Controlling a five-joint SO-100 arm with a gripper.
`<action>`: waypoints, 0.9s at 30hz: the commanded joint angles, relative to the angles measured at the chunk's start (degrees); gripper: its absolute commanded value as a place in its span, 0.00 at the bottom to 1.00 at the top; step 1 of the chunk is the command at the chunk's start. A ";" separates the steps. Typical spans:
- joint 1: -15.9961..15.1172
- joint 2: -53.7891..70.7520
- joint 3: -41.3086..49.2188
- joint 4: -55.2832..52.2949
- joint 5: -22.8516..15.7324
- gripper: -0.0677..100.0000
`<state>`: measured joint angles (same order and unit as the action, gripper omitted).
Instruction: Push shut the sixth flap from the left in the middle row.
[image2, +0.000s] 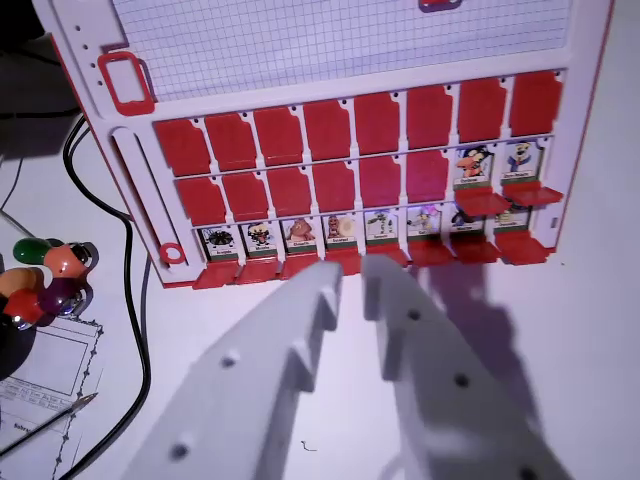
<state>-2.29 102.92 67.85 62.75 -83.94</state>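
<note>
Claw (350, 275) slightly open, holding nothing, sits below the board (340, 40); sixth mid-row flap (426, 176) lies up & right of it.

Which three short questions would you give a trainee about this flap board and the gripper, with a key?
1. How many flaps in the middle row of the board show a picture card?
2. True or false: the gripper is holding a flap.
3. Which row shows picture cards in every slot? A. top B. middle C. bottom

Key:
1. Two, the pair at the wrist view's right.
2. False, it holds nothing.
3. C, the bottom row.
</note>
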 joint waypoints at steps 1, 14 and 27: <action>-0.26 11.60 2.72 -1.67 -1.14 0.02; 0.00 23.73 9.84 -1.67 -1.93 0.02; -0.97 30.15 12.22 4.13 -0.62 0.02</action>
<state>-2.99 130.25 80.86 65.74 -85.08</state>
